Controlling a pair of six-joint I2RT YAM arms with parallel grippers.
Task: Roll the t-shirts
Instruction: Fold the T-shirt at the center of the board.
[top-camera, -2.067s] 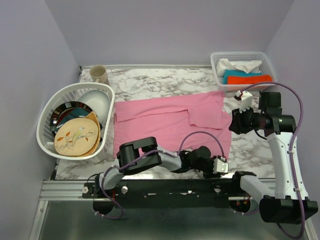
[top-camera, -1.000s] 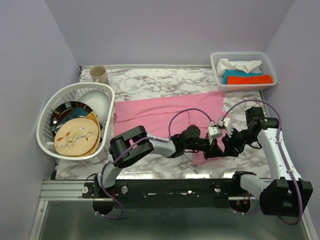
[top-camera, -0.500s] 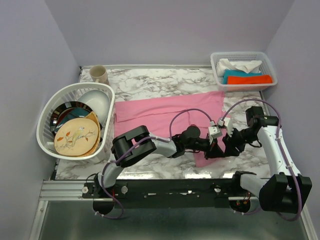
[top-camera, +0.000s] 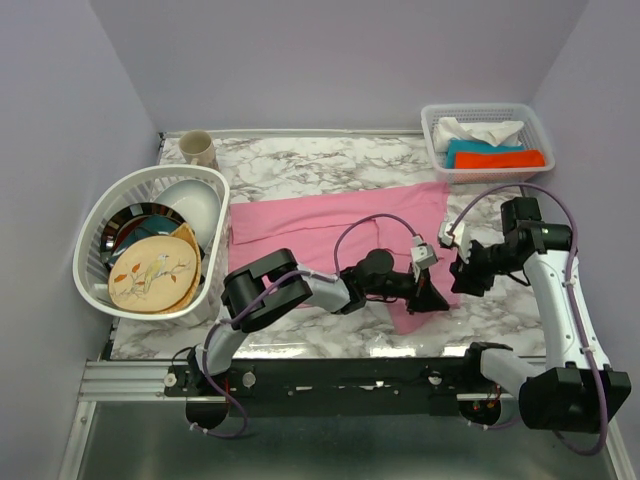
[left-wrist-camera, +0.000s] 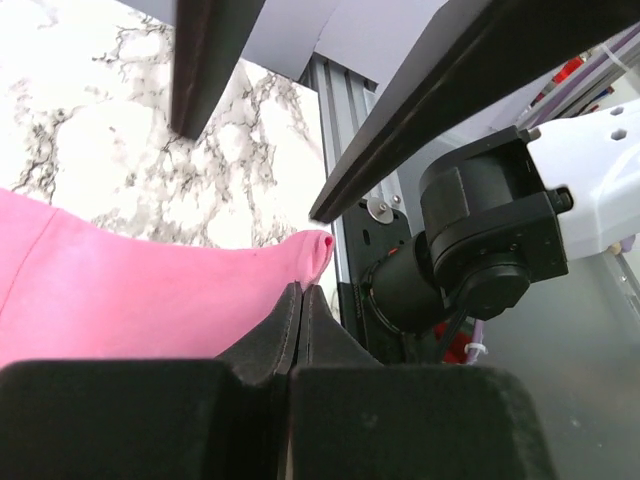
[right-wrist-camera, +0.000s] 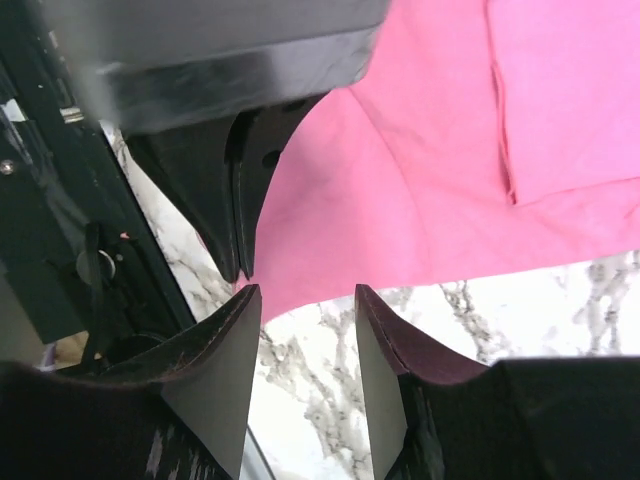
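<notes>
Pinches near right corner of plain light-pink thin-fabric t-shirt (top-camera: 320, 235) in closed left gripper (top-camera: 431, 297), half-open right gripper (right-wrist-camera: 305, 300) empty just right.

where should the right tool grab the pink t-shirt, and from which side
Probably the right-hand edge of the t-shirt, beside where the left tool pinches it. Come low from the right over the table: the left tool holds the near corner up, so only that edge offers the open right tool a lip.

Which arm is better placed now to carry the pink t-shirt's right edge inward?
Left, I think: the left end effector is shut on the near right edge of the t-shirt, so it can pull at once. The right end effector is open and empty, beside that edge.
</notes>
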